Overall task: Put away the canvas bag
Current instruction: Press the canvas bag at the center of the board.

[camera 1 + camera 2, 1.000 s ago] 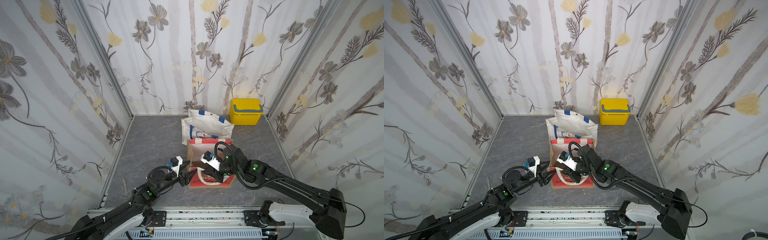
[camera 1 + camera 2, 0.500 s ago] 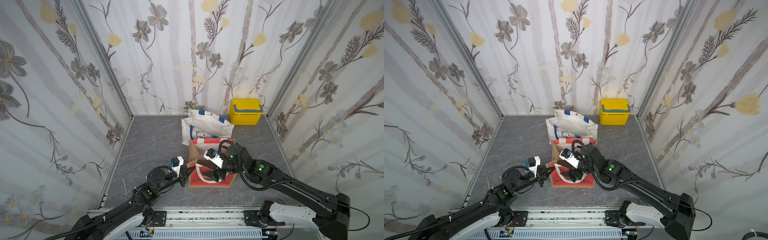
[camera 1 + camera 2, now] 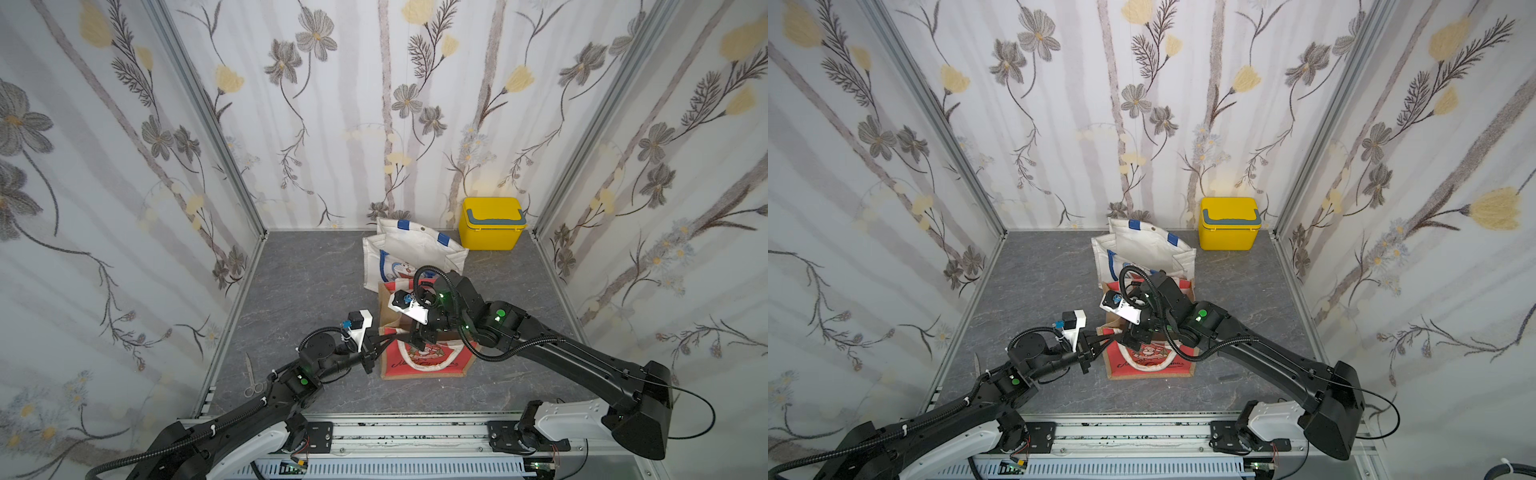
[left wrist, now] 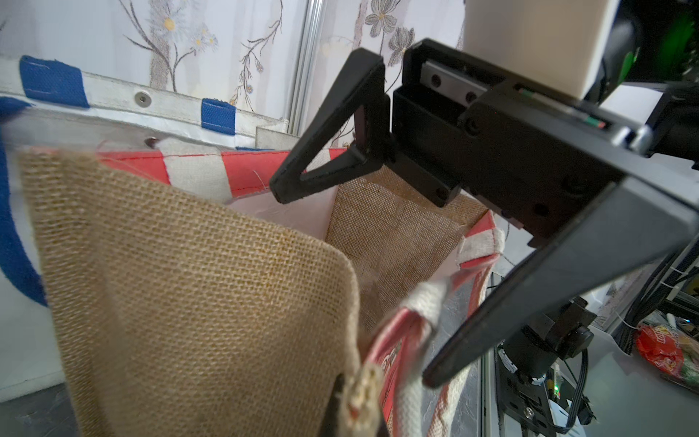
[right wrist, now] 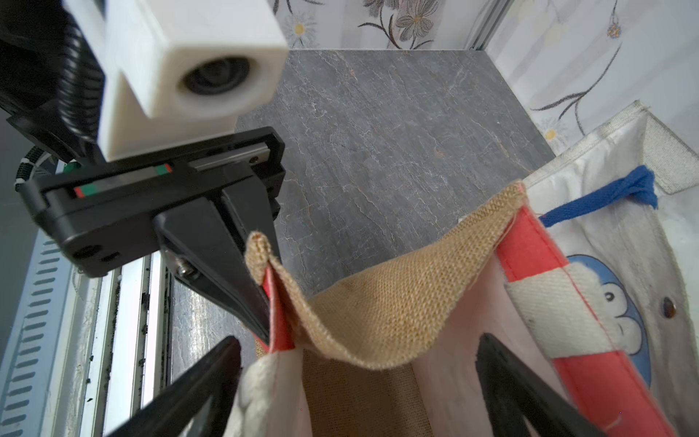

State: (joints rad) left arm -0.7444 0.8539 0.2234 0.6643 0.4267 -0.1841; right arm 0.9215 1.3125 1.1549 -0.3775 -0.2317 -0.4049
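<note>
The white canvas bag [image 3: 415,249] [image 3: 1142,249] with blue handles and a cartoon print stands at the back, leaning against a red-and-burlap tote [image 3: 424,361] [image 3: 1150,361] in front of it. My left gripper [image 3: 384,338] [image 4: 355,401] is shut on the tote's near-left rim corner; in the right wrist view the left gripper [image 5: 261,325] pinches the folded burlap edge. My right gripper [image 3: 419,336] [image 5: 357,352] stands open above the tote's mouth, one finger outside the front wall and one inside, holding nothing. The tote's inside [image 4: 397,234] looks empty.
A yellow lidded box [image 3: 490,228] [image 3: 1229,226] stands in the back right corner. Scissors [image 3: 250,374] lie on the grey floor near the left wall. Patterned walls close in three sides; a metal rail [image 3: 415,432] runs along the front.
My left gripper closed onto the tote's rim corner. My right gripper let go, opened wide and rose over the tote's mouth; the tote's front wall now stands more upright.
</note>
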